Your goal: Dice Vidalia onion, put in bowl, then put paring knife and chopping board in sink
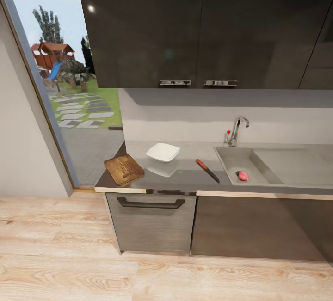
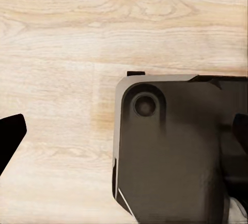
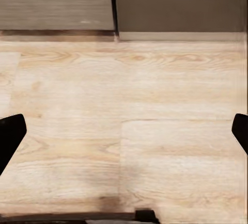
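The small pinkish Vidalia onion [image 1: 243,176] lies in the grey sink [image 1: 232,158], beside the drain. The red-handled paring knife [image 1: 207,170] lies flat on the countertop [image 1: 185,180] just left of the sink. Further left sits the white bowl [image 1: 163,152]. The dark-brown chopping board [image 1: 124,169] rests at the counter's left end, overhanging the left edge slightly. My left gripper [image 2: 124,136] is open and points down at the wood floor, over part of my own base. My right gripper [image 3: 124,133] is open over the floor, near the cabinet fronts.
A chrome tap [image 1: 237,131] with a red knob stands behind the sink, with a drainboard [image 1: 296,164] to its right. Dark wall cabinets [image 1: 194,28] hang overhead. A drawer handle [image 1: 151,204] sits under the counter. A glass door [image 1: 69,83] is at the left. Wood floor [image 1: 138,273] lies between me and the counter.
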`<state>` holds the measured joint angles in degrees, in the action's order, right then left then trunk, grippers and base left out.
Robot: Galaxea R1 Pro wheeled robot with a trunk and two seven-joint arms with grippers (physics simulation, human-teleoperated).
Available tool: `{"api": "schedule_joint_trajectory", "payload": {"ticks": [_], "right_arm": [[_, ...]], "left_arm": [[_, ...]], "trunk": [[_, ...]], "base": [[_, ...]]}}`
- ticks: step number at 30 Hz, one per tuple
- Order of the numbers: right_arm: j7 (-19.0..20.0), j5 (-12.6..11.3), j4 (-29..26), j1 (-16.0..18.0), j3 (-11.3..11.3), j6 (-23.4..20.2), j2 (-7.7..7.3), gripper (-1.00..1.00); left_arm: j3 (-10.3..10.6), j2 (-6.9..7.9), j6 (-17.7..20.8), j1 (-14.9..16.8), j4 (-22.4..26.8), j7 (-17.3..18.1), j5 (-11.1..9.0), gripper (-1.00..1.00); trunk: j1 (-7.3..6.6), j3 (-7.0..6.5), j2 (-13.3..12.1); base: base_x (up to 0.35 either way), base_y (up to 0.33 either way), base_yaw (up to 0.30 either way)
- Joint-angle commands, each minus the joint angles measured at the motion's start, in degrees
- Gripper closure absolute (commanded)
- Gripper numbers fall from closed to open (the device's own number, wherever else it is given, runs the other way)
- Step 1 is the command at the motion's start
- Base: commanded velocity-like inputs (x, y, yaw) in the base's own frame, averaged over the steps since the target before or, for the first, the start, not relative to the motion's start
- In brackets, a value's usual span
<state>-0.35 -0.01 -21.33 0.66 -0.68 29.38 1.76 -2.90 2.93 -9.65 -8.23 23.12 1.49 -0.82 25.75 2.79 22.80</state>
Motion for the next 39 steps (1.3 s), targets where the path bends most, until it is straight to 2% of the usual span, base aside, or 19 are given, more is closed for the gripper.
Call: {"api": "schedule_joint_trajectory", "payload": {"ticks": [1,5,6,7,9,10,12,18,24,26,27,28,31,32,33,35,39], "right_arm": [[0.0,-0.3,0.4,0.0,-0.4,0.2,-0.31,-1.0],[0.1,-1.6,1.7,0.0,-1.8,0.3,-1.61,-1.0],[0.1,-1.7,4.3,0.0,-7.4,0.3,-2.06,-1.0],[0.1,-1.7,4.5,0.0,-7.6,0.3,-2.08,-1.0],[0.1,-1.7,4.8,0.0,-7.7,0.3,-2.09,-1.0],[0.1,-1.7,4.9,0.0,-7.8,0.3,-2.1,-1.0],[0.1,-1.7,4.9,0.0,-7.9,0.3,-2.1,-1.0],[0.2,-1.7,5.0,0.0,-7.8,0.3,-2.11,-1.0],[0.2,-1.7,5.0,0.0,-7.8,0.3,-2.11,-1.0],[0.2,-1.7,5.0,0.0,-7.9,0.2,-2.11,-1.0],[0.2,-1.7,5.0,0.0,-7.9,0.2,-2.11,-1.0],[0.2,-1.7,5.0,0.0,-7.9,0.2,-2.11,-1.0],[0.2,-1.7,5.0,0.0,-7.9,0.1,-2.11,-1.0],[0.2,-1.7,5.0,0.0,-7.9,0.1,-2.11,-1.0],[0.2,-1.7,5.0,0.0,-7.9,0.1,-2.11,-1.0],[0.2,-1.7,5.0,0.0,-7.8,0.1,-2.11,-1.0],[0.2,-1.7,5.0,0.0,-7.8,0.1,-2.11,-1.0]], "left_arm": [[-0.2,-0.02,0.3,-0.2,0.4,0.1,0.0,-1.0],[-0.2,0.01,1.6,-0.2,1.7,0.1,0.0,-1.0],[-0.2,0.07,19.0,-0.2,24.5,0.2,0.1,-1.0],[-0.2,0.1,22.8,-0.2,28.2,0.2,0.1,-1.0],[-0.2,0.19,27.8,-0.2,33.9,0.2,0.1,-1.0],[-0.2,0.27,33.2,-0.2,41.4,0.2,0.2,-1.0],[-0.2,0.3,37.2,-0.1,46.5,0.2,0.2,-1.0],[-0.2,0.29,45.6,-0.1,57.4,0.2,0.2,-1.0],[-0.1,0.07,48.6,0.0,64.0,0.2,0.2,-1.0],[-0.1,-0.22,49.4,0.1,64.8,0.2,0.3,-1.0],[-0.1,-1.94,50.1,1.1,65.4,0.1,0.4,-1.0],[0.0,-2.37,50.2,1.5,65.4,0.1,0.4,-1.0],[0.0,-4.92,50.8,3.7,65.6,0.1,1.0,-1.0],[0.1,-5.9,51.6,4.9,65.6,0.0,1.5,-1.0],[0.7,-7.65,54.6,7.6,65.6,0.0,3.1,-1.0],[1.6,-8.73,57.1,9.7,65.6,0.0,4.4,-1.0],[3.8,-10.34,59.7,14.3,65.7,-0.1,6.7,-1.0]], "trunk": [[0.04,0.11,0.1],[0.04,0.11,0.1],[0.04,0.11,0.1],[0.04,0.11,0.1],[0.04,0.11,0.1],[0.04,0.11,0.1],[0.04,0.11,0.1],[0.04,0.11,0.1],[0.04,0.11,0.1],[0.04,0.11,0.1],[0.04,0.11,0.1],[0.04,0.11,0.1],[0.04,0.11,0.1],[0.04,0.11,0.1],[0.04,0.11,0.1],[0.04,0.11,0.1],[0.04,0.11,0.1]], "base": [[0.0,0.0,0.0],[0.0,0.0,0.0],[0.0,0.0,0.0],[0.0,0.0,0.0],[0.0,0.0,0.0],[0.0,0.0,0.0],[0.0,0.0,0.0],[0.0,0.0,0.0],[0.0,0.0,0.0],[0.0,0.0,0.0],[0.0,0.0,0.0],[0.0,0.0,0.0],[0.0,0.0,0.0],[0.0,0.0,0.0],[0.0,0.0,0.0],[0.0,0.0,0.0],[0.0,0.0,0.0]]}}
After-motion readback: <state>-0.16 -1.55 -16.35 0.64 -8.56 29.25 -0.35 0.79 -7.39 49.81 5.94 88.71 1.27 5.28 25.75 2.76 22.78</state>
